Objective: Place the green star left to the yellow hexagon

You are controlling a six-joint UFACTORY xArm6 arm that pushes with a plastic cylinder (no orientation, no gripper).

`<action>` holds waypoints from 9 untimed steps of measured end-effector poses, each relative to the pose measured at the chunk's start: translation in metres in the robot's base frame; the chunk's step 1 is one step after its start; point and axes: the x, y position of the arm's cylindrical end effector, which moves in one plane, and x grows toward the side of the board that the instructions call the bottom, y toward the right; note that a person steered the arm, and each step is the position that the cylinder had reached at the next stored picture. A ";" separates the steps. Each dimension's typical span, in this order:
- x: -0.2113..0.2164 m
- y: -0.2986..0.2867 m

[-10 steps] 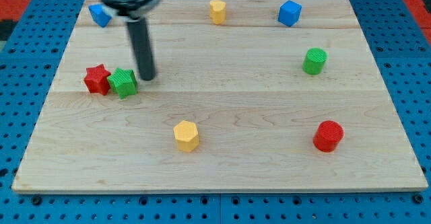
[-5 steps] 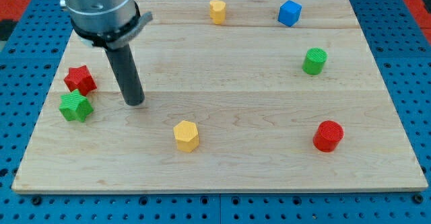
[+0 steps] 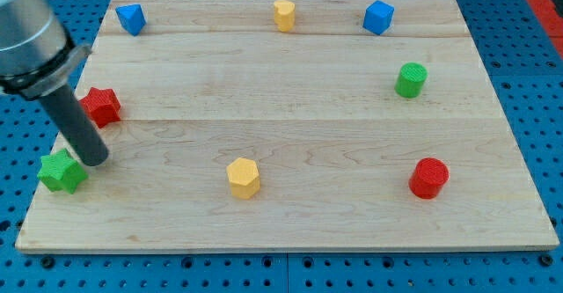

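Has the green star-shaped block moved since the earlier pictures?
Yes. The green star-shaped block has slid toward the view's bottom-left, away from the yellow hexagon block and near the wooden board's left edge.

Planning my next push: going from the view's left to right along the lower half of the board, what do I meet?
Green star block → my tip → yellow hexagon block → red cylinder block.

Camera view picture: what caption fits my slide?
My tip beside the green star, far left of the yellow hexagon.
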 end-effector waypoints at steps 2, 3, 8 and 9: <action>-0.002 -0.072; 0.006 -0.087; 0.072 -0.003; 0.075 -0.075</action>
